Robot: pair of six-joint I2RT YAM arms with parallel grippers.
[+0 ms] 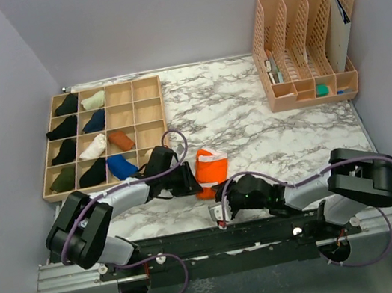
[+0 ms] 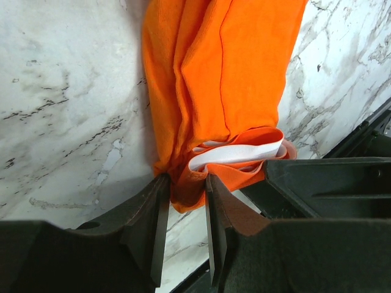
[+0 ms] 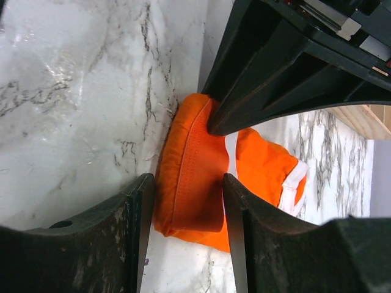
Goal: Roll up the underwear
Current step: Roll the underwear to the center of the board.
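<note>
Task thing: the orange underwear [image 1: 212, 166] lies on the tabletop [image 1: 268, 126], nr the front edge, btwn the two arms. It's bunched up & a white band shows.
Left side: the left end effector [image 1: 189, 180] is narrow. It pinches one edge of the orange underwear, w/ cloth squashed btwn its fingers [image 2: 156, 220].
Right side: the right end effector [image 1: 225, 197] comes in from the other side. Its fingers [image 3: 137, 232] sit on both sides of the folded end. The cloth fills the gap & gets squeezed.
In the way: in the right wrist view the left end effector is a big black shape. It lies over the top of the cloth & hides part of it.
Other one: the brown underwear [image 1: 120, 139] sits in the wooden tray [image 1: 103, 87], 3rd row back, 3rd box from the left, close to the left arm.
Tray stuff: small bundles [image 1: 71, 127] in dark, blue & cream fill other boxes.
Far right: a peach file rack [image 1: 311, 88] stands at the back, well apart.
</note>
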